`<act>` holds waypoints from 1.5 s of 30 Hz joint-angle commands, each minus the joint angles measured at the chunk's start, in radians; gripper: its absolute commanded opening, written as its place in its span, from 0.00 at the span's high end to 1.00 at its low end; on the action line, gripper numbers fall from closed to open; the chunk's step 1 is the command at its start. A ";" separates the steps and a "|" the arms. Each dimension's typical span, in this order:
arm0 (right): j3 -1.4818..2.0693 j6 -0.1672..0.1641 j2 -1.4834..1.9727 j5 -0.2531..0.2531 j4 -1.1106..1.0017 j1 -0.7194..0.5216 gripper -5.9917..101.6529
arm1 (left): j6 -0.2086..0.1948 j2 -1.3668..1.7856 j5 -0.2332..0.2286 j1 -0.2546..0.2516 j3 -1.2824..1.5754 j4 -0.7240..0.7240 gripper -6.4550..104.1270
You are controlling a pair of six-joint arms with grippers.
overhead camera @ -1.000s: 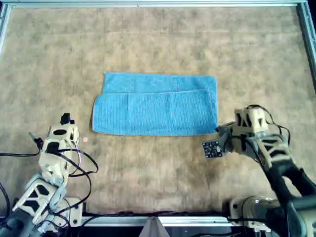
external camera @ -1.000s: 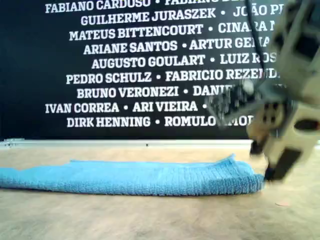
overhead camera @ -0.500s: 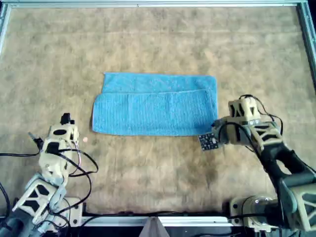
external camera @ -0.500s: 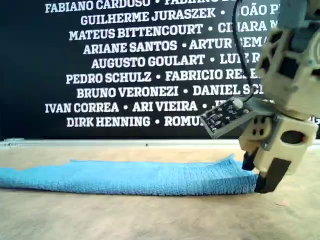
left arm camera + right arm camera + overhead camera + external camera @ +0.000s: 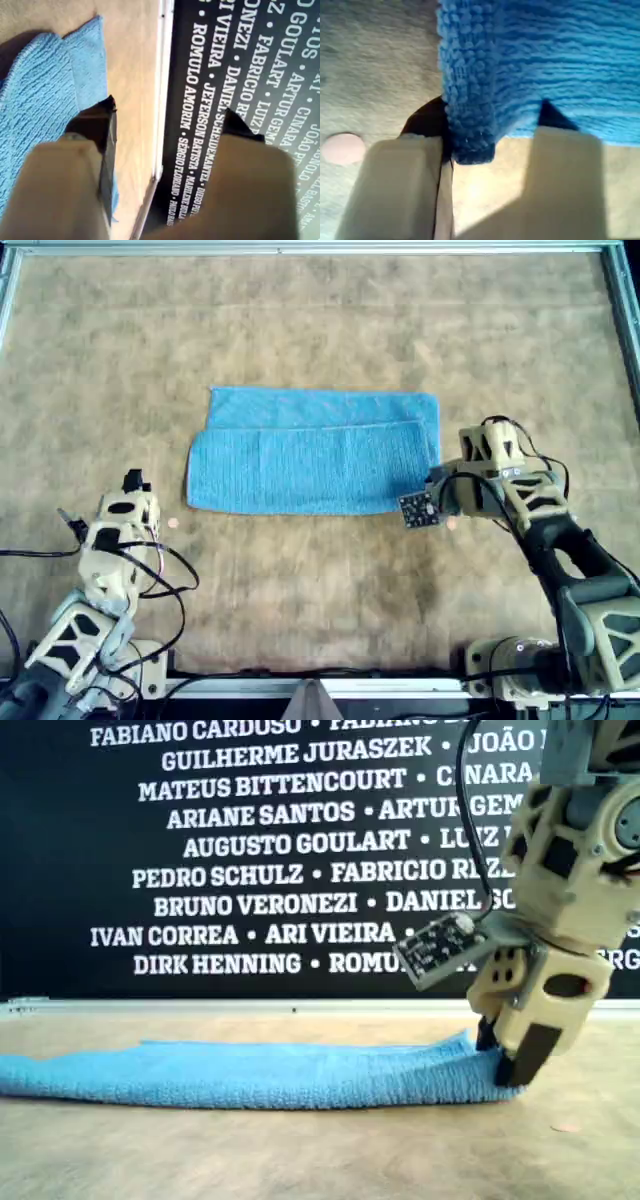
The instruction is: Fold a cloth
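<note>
Near the middle of the desk [image 5: 320,320], a light blue cloth [image 5: 315,465], lying flat and folded once into a long band parallel to the desk's near edge. Top layer offset toward the near edge, leaving a strip of the lower layer bare along the far side. Terry ribs plain on the top layer; seen from the exterior view as a low blue ridge [image 5: 260,1075] across the brown surface.

At the cloth's near corner on the overhead view's right, the right gripper [image 5: 430,502], pointed down and low on the desk. Fingers parted, not clamped: in the right wrist view [image 5: 492,125] the thick folded corner of the cloth [image 5: 470,100] hanging between them, pressed against one dark fingertip [image 5: 427,120], clear of the other. Same corner met by the fingertips in the exterior view [image 5: 505,1055], where the cloth rises slightly just beside them. Small black circuit board [image 5: 418,510] jutting from the wrist over the cloth's edge.

Toward the desk's near corner on the overhead view's left, the left gripper [image 5: 133,483], well apart from the cloth, touching nothing. Fingers spread wide in the left wrist view [image 5: 167,120], holding nothing, with the cloth's end [image 5: 45,100] in sight beyond them.

Behind the desk's far edge, a black wall [image 5: 250,850] printed with white names. Beside the right gripper, a small pale pink disc [image 5: 342,148] flat on the desk.
</note>
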 commanded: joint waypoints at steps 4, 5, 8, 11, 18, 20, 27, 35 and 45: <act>-0.091 0.012 0.011 -0.008 0.012 -0.003 0.74 | 0.005 0.000 -0.011 0.020 -0.015 -0.005 0.27; -0.091 0.014 0.015 -0.008 0.012 -0.003 0.79 | 0.005 0.000 -0.011 0.020 -0.015 -0.005 0.27; -0.091 0.014 0.020 -0.009 0.012 -0.003 0.91 | 0.005 0.000 -0.011 0.020 -0.015 -0.005 0.27; -0.077 0.014 0.035 -0.008 0.014 -0.008 0.97 | 0.005 0.000 -0.011 0.020 -0.015 -0.005 0.27; -0.092 0.015 -0.034 -0.008 -0.003 -0.002 0.96 | 0.005 0.000 -0.011 0.020 -0.015 -0.005 0.27; -0.117 0.015 -0.054 -0.008 -0.051 0.000 0.96 | 0.005 0.000 -0.011 0.020 -0.015 -0.005 0.27; -0.273 0.015 -0.160 -0.009 -0.195 0.130 0.96 | 0.005 0.000 -0.011 0.020 -0.015 -0.005 0.27; -0.635 0.017 -0.368 0.008 -0.202 0.440 0.96 | 0.005 0.000 -0.011 0.020 -0.015 -0.005 0.27; -1.232 0.014 -0.687 0.002 -0.202 0.612 0.96 | 0.005 0.000 -0.011 0.018 -0.015 -0.005 0.27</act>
